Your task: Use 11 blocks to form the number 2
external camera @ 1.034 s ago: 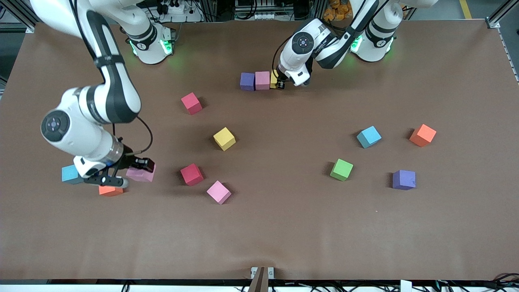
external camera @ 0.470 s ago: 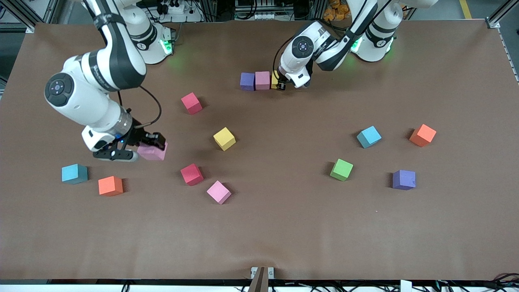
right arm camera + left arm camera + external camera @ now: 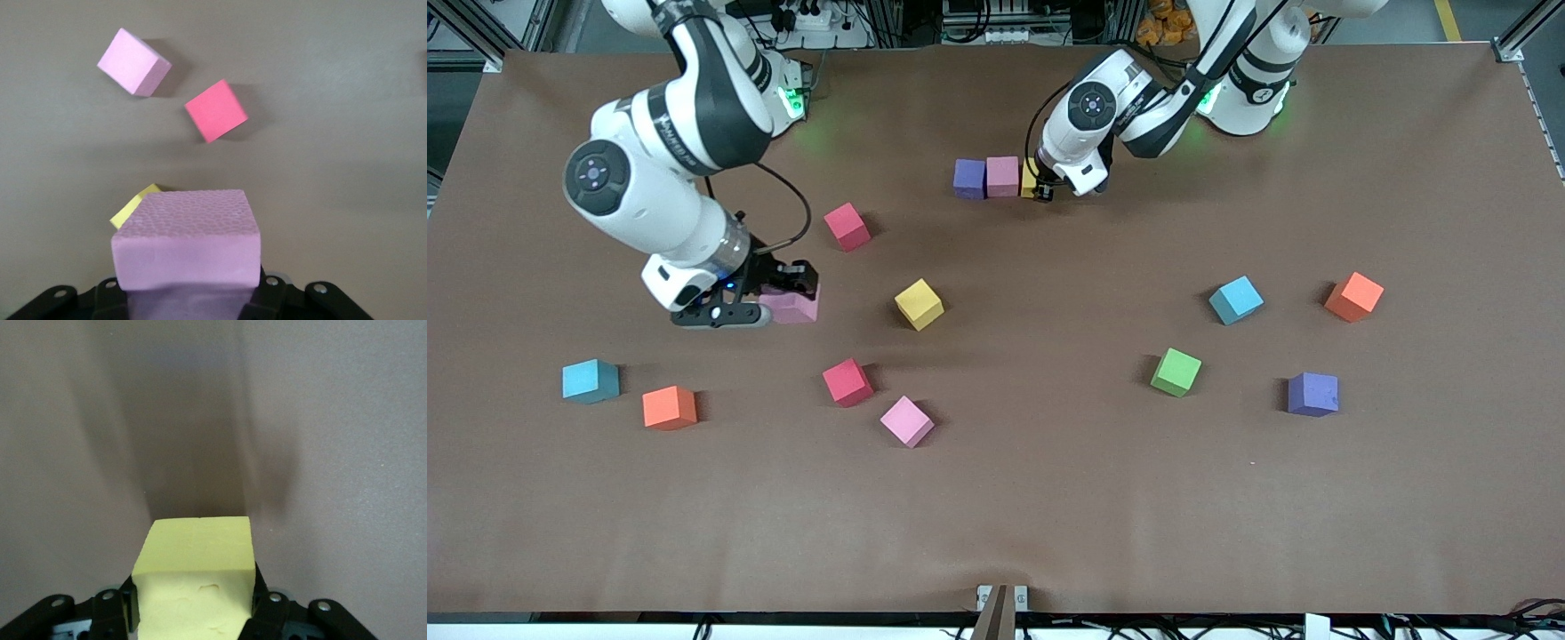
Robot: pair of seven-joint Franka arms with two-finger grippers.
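Carrying a pink block, the right gripper is clamping it above the table. The left gripper is pinching a yellow block beside the row near the base-side edge; releasing crookedly risks nudging it.

A wide brown table is edged by metal framing, with cables along one side.

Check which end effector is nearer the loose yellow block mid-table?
Right. The right end effector, holding a pink block, is beside the yellow block; the left end effector is at the block row.
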